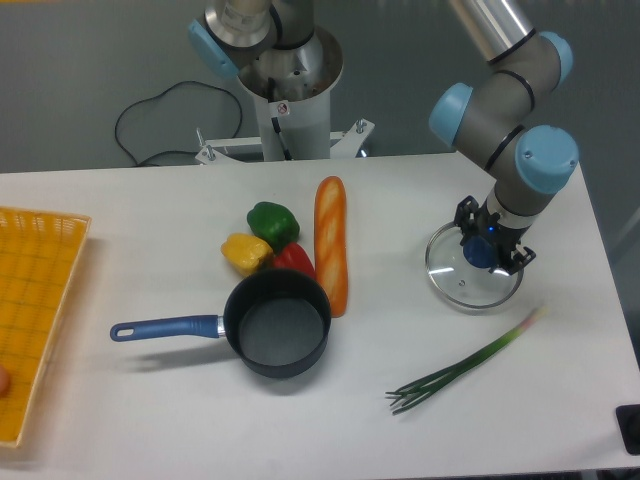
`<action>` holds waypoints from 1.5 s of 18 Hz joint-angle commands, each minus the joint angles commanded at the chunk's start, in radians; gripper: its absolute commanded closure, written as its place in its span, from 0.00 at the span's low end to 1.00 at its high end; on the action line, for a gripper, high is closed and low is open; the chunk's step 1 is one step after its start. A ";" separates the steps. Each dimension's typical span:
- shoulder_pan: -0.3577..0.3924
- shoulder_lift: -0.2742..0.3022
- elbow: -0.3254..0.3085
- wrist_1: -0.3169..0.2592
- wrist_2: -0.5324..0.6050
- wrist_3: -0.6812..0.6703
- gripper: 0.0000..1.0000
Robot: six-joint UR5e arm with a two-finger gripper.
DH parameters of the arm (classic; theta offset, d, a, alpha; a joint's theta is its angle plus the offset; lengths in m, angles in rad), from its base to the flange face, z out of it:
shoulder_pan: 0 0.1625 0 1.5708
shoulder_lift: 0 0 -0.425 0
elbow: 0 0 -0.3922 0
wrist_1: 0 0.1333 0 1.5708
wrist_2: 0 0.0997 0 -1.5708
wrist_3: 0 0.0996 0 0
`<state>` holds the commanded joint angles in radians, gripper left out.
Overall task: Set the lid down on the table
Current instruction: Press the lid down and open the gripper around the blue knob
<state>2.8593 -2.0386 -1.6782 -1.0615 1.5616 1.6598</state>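
Note:
The lid (pixel 462 281) is a round glass disc with a thin metal rim and a blue centre knob (pixel 481 252). It lies at, or just above, the white table (pixel 150 400) on the right side. My gripper (pixel 490 243) points down over the lid, with its black fingers (pixel 466 219) on either side of the knob and closed on it. The arm's wrist hides the lid's far edge.
A dark saucepan (pixel 278 323) with a blue handle sits at centre, next to a baguette (pixel 331 243), green (pixel 272 222), yellow (pixel 245 252) and red (pixel 292 258) peppers. A green onion (pixel 465 364) lies in front of the lid. A yellow mesh tray (pixel 35 300) is at the left edge.

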 joint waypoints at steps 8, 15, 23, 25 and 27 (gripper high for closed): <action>-0.002 -0.008 0.000 0.005 0.000 0.000 0.66; -0.003 -0.015 0.000 0.008 0.002 -0.002 0.66; -0.005 -0.017 0.000 0.014 0.002 -0.002 0.66; -0.005 -0.018 0.000 0.014 0.002 -0.002 0.66; -0.005 -0.020 0.000 0.015 0.002 -0.002 0.65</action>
<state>2.8547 -2.0586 -1.6782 -1.0462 1.5631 1.6582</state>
